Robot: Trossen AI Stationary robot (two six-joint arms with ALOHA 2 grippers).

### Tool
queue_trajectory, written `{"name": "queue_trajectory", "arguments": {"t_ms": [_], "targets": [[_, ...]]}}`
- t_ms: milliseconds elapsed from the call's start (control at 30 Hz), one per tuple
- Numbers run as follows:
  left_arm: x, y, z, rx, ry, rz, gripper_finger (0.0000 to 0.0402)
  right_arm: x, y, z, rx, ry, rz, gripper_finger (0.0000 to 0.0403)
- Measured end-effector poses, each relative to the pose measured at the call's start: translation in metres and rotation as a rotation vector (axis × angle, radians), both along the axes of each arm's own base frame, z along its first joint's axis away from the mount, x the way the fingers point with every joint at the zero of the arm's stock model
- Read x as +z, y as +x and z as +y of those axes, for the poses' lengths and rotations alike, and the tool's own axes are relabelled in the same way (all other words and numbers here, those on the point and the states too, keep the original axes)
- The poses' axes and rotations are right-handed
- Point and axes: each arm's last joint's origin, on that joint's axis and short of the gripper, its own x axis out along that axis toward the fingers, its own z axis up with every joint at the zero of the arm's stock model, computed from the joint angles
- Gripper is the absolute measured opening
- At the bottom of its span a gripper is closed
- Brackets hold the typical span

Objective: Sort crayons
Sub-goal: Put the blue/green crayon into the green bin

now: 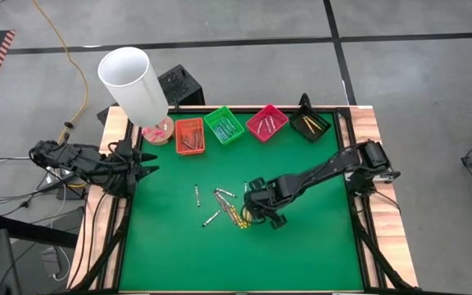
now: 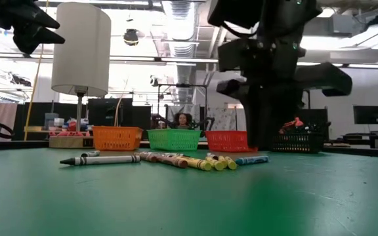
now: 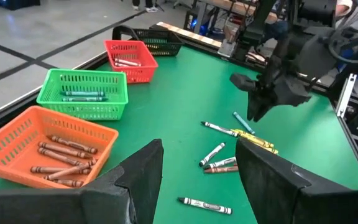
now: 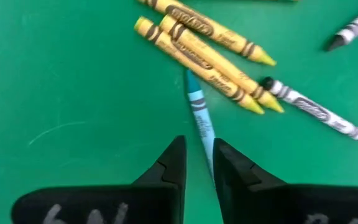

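Note:
Several loose crayons point(image 1: 224, 205) lie flat on the green mat, yellow, grey-white and brownish ones point(image 2: 169, 158). A blue crayon point(image 4: 197, 109) lies beside three yellow ones point(image 4: 204, 56). My right gripper point(image 4: 199, 158) points down over the blue crayon's near end, its fingers a narrow gap apart, and the crayon runs in under that gap. In the high view my right gripper point(image 1: 256, 215) stands at the right of the pile. My left gripper point(image 3: 197, 168) hangs half open above the table's left edge point(image 1: 146, 164), holding nothing. My right gripper comes from above, with its fingers in line with the blue crayon's end point(image 4: 207, 146). One fingertip point(image 4: 229, 165) covers that end. I cannot tell whether the fingers touch it. The crayon lies flat on the mat.
Along the far edge stand an orange tray point(image 1: 189, 135), a green tray point(image 1: 224, 124), a pink-red tray point(image 1: 266, 121) and a black tray point(image 1: 310, 123), each with crayons inside. A white cylinder lamp point(image 1: 133, 82) stands at the far left. Bare mat lies toward the near edge.

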Motion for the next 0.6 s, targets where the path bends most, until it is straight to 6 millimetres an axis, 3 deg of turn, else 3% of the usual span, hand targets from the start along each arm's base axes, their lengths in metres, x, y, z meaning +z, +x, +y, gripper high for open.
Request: {"name": "queue_trajectory", "arguments": {"t_ms": [333,600], "targets": [[-0.0002,-0.0001,0.0002,0.005,0.004,0.003,0.0192,-0.0024,-0.0007,-0.0006,-0.007,-0.035,0.013,0.0129],[-0.0003,-0.0001,0.0002,0.006,0.005,0.003,0.0192,-0.0109,0.0054,-0.0015,0.034,-0.050,0.009,0.0134]]}}
